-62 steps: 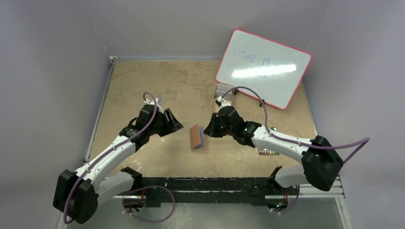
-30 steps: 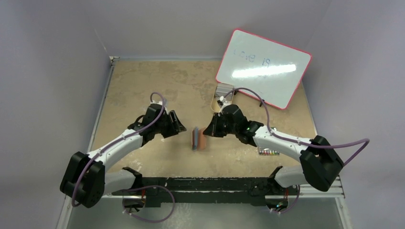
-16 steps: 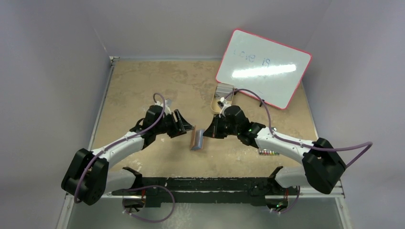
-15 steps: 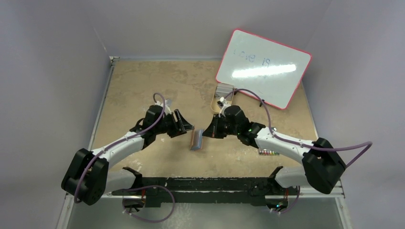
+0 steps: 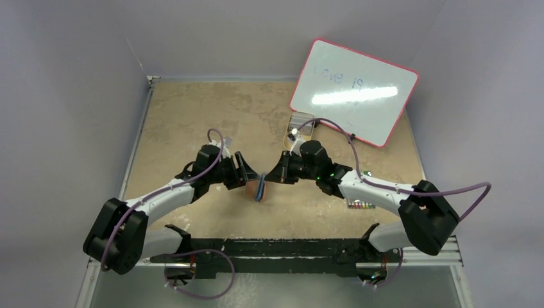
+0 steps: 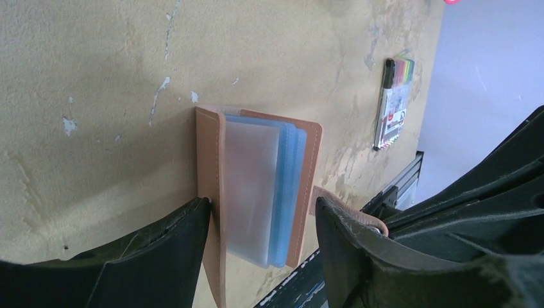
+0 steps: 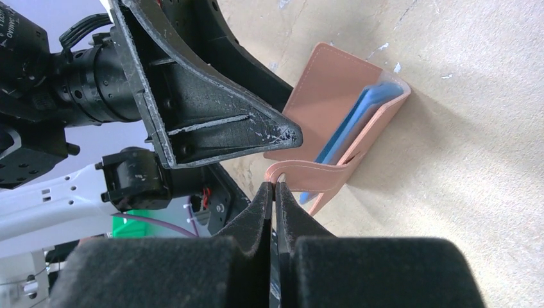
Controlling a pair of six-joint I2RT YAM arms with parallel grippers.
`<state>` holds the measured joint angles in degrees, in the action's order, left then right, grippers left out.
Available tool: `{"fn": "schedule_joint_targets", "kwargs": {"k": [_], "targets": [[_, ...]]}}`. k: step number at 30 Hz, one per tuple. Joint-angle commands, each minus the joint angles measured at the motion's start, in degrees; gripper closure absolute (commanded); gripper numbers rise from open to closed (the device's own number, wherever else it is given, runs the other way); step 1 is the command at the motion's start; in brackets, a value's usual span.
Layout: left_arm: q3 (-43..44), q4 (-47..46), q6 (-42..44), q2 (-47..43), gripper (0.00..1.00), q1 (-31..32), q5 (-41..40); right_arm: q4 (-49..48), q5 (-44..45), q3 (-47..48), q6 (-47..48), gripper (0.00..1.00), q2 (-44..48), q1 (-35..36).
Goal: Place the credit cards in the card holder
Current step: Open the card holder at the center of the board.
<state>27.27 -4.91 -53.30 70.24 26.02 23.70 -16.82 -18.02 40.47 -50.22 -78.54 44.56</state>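
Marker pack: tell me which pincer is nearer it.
Right. The right pincer, shut on the wallet, is left of the marker pack; the left pincer is farther left, across the wallet.

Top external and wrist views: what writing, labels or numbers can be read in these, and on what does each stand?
"Love is": faint blue handwriting on the whiteboard; the second word is unsure and could be "19".
Marker pack: it has a printed label, too small to read.
Card holder: no text visible.
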Motion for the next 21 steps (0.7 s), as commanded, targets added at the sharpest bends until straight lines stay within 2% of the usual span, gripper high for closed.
{"fn": "schedule_joint_targets", "kwargs": {"k": [1,13,21], "targets": [[-0.2,-0.3,3.0,0.0,0.39,0.2,-1.1,-2.5,-1.8,0.3,-0.5,1.0,0.1,-0.3],[0.4,-0.7,3.4,0.4,0.39,0.2,-1.1,-2.5,-2.5,1.7,-0.3,1.0,0.7,-0.4],[0.4,1.5,4.2,0.6,0.45,0.2,-3.1,-3.3,-3.0,0.9,-0.3,1.0,1.0,-0.8]]}}
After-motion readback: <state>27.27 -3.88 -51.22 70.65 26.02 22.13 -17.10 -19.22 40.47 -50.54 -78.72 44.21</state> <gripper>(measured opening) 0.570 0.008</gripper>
